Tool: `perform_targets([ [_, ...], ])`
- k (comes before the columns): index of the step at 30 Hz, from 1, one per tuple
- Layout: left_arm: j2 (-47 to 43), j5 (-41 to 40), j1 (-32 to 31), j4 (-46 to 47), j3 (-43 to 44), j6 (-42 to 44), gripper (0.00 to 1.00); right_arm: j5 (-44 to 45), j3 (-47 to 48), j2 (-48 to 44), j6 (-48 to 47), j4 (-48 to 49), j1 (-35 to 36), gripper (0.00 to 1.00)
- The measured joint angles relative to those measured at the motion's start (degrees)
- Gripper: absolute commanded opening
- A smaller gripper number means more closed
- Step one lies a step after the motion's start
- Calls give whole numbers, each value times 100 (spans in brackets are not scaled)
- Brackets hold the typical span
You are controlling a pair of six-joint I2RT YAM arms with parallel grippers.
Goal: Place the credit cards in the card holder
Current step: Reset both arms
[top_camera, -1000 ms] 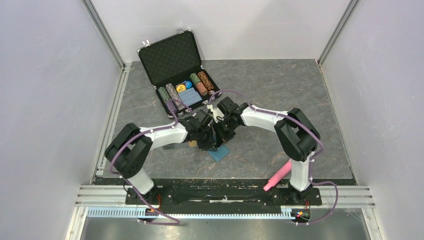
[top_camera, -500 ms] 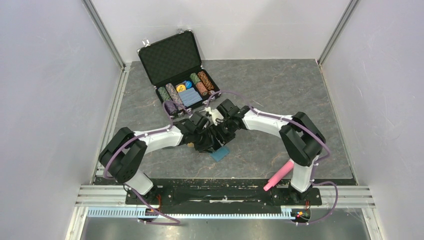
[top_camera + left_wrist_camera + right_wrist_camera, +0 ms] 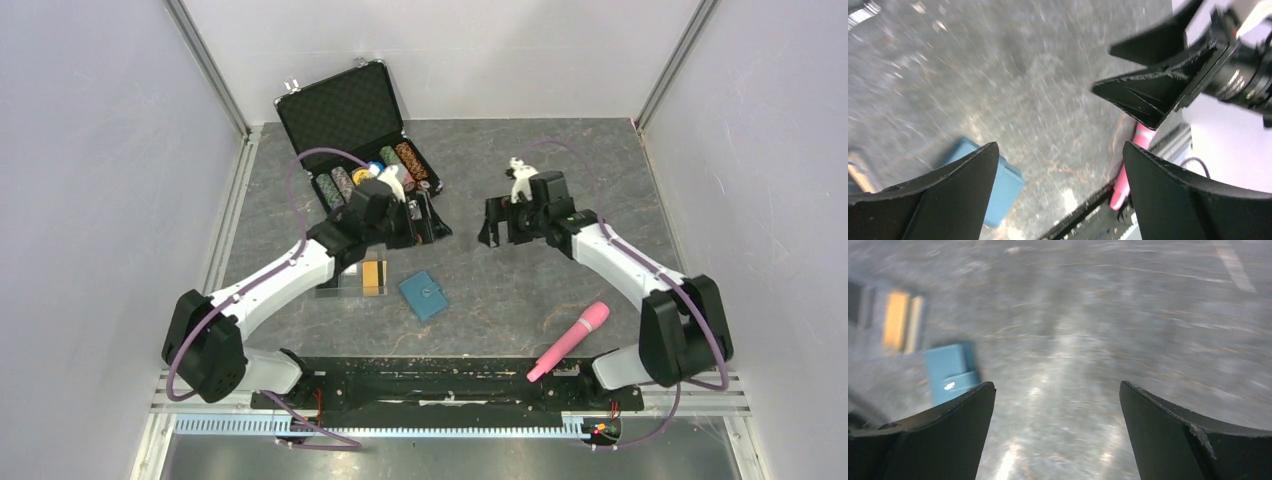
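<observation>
The teal-blue card holder lies folded shut on the grey table, its snap up, apart from both arms. It also shows as the card holder and as the card holder. Gold-orange credit cards sit left of it in a clear box; the right wrist view blurs these cards. My left gripper hovers open by the briefcase, my right gripper open across from it. In its wrist view the left gripper holds nothing, and neither does the right gripper.
An open black chip briefcase with rows of poker chips stands at the back left. A clear plastic box holds the cards. A pink stick lies near the front right. White walls enclose the table.
Both grippers were shut together over the card holder; they have opened wide, lifted and swung apart toward the back. The card holder now lies uncovered and closed.
</observation>
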Motion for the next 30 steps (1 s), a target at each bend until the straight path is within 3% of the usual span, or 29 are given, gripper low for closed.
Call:
perform_targets([
  [5, -240, -538, 706, 85, 13, 691, 100, 1609, -647, -573, -251, 326, -411, 98],
  [8, -739, -1622, 964, 417, -551, 1222, 100, 2015, -1364, -837, -345, 813, -868, 98],
  [12, -1346, -3038, 1204, 1340, -1733, 2059, 100, 2702, -2962, -1692, -452, 2017, -1405, 98],
  [15, -1292, -3453, 1628, 1670, -2282, 2398, 100, 3303, -4487, -2514, -868, 3491, -1443, 98],
  [18, -1058, -3364, 2210, 1982, -2614, 2629, 100, 3648, -5418, -2605, -1056, 4791, -1517, 97],
  [21, -758, -3038, 2732, 2389, -2629, 2874, 100, 3753, -5440, -2144, -1121, 5687, -1650, 97],
  [30, 372, -2319, 3038, 4669, -3322, 3856, 100, 3394, -5440, -752, -1705, 8083, -1759, 98],
])
